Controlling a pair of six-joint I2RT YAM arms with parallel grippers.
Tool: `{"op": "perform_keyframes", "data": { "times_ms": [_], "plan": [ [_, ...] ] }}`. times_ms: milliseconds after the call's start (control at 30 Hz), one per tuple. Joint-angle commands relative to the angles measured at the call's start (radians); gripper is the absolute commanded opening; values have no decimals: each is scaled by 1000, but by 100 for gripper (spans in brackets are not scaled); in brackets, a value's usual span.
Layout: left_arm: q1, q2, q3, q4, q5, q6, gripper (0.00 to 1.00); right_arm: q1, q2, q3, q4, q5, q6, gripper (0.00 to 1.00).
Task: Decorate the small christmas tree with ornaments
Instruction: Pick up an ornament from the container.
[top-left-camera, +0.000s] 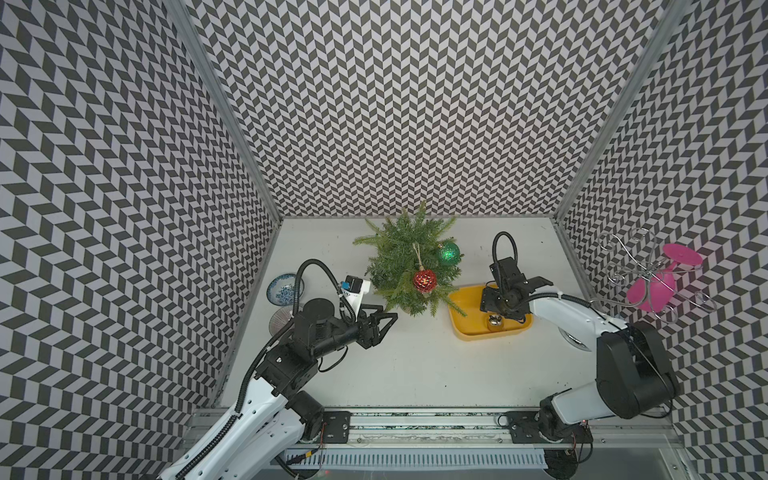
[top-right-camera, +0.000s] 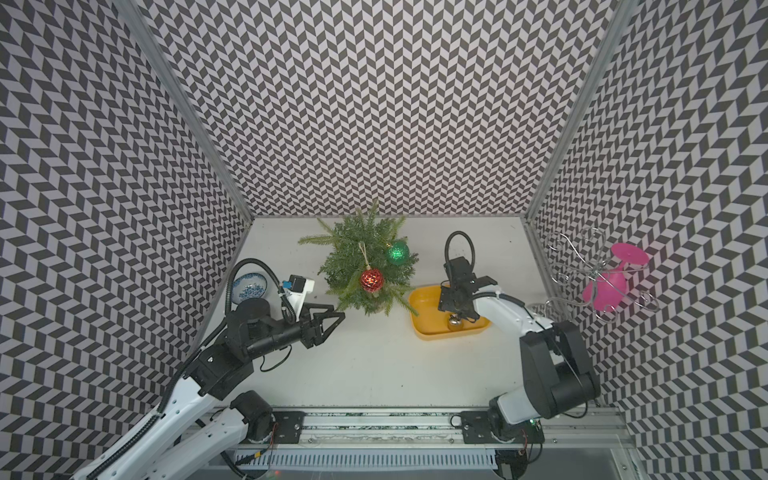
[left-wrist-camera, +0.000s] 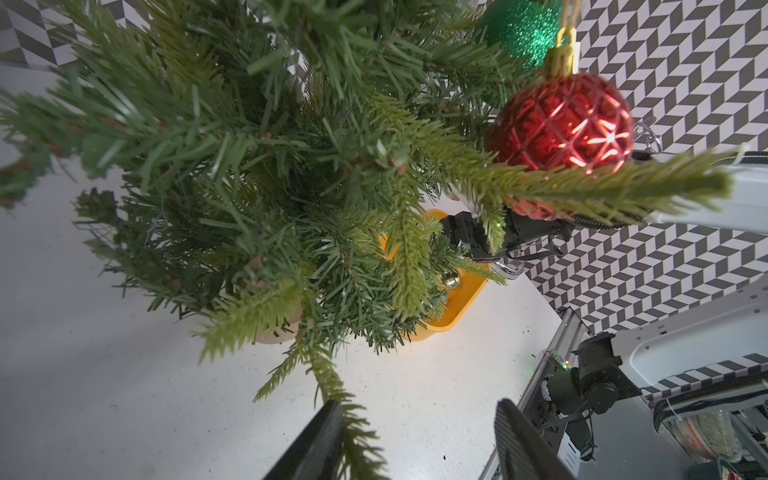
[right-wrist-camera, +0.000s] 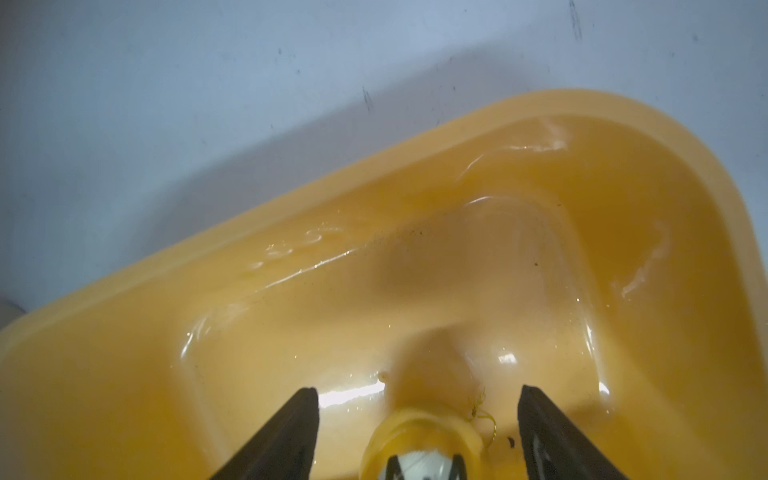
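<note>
Right wrist view — gold ornament (right-wrist-camera: 428, 395) blurry, half out of frame

Three tall walls (top-left-camera: 415, 104) papered in a black-and-white chevron pattern, joined at the corners by bare aluminium posts (top-left-camera: 231, 124), enclose a plain white tabletop (top-left-camera: 415, 365) flecked with a few dark specks, evenly lit with only soft shadows, and a metal rail (top-left-camera: 415, 428) runs along its near edge.

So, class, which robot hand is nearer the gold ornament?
Right. The right hand is over the yellow tray, open around the gold ornament; the left hand is off the tray, by the tree's low branches.
</note>
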Motion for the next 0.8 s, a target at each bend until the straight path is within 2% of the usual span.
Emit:
{"op": "perform_keyframes", "data": {
  "times_ms": [0, 400, 767],
  "plan": [
    [-6, 3, 11, 21, -5, 20, 60, 40, -42, 24, -71, 44, -6, 83],
    [-6, 5, 18, 2, -14, 28, 60, 51, 20, -33, 1, 83, 7, 80],
    [-5, -9, 15, -5, -21, 26, 60, 52, 42, -72, 15, 63, 8, 78]
  ]
}}
